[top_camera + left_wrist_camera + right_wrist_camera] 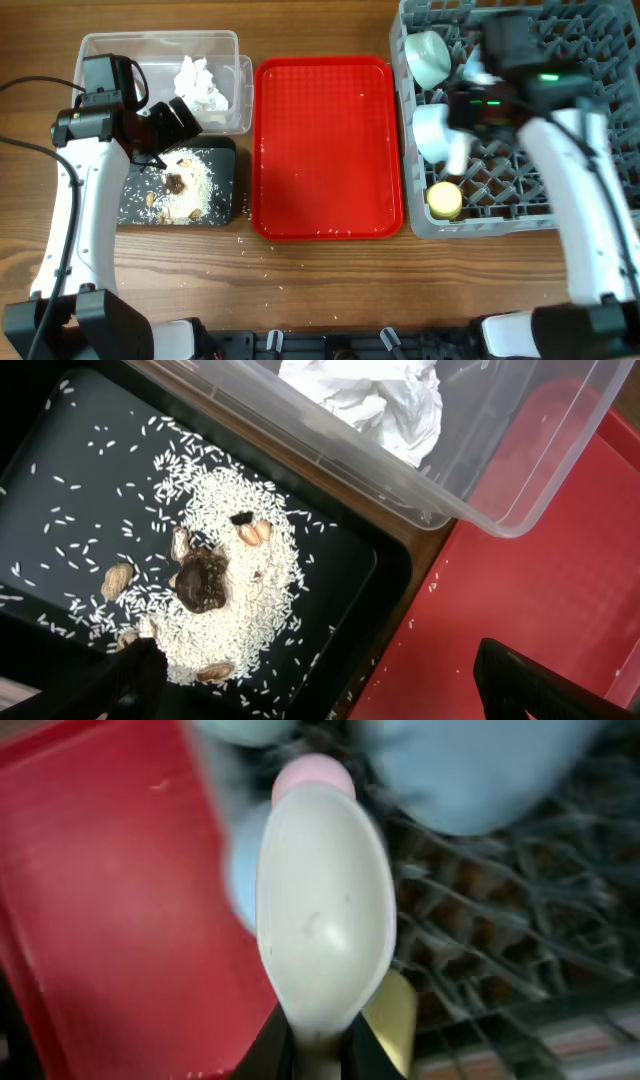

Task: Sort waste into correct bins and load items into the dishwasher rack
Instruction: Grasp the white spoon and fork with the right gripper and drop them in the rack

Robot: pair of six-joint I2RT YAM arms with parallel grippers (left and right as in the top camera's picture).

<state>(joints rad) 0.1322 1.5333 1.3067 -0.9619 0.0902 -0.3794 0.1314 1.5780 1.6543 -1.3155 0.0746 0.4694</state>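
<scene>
The right hand (pixel 315 1050) is pinching the light, stiff, slippery spoon (pixel 322 900) by its thin handle, the bowl jutting ahead over the rack (pixel 480 920), while the left hand (pixel 330 685) is gaping wide, holding nothing.

White rice (pixel 250 590) is speckling the black tray (pixel 345 575). A white spoon (pixel 322 910) is showing against the grey latticed rack (pixel 500 930).

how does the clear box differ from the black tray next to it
The clear box is see-through, while the black tray is opaque. The clear box has tall walls; the black tray is much shallower. The clear box holds a crumpled napkin, and the black tray holds rice with brown bits. Both are rectangular and sit left of the red tray.
</scene>
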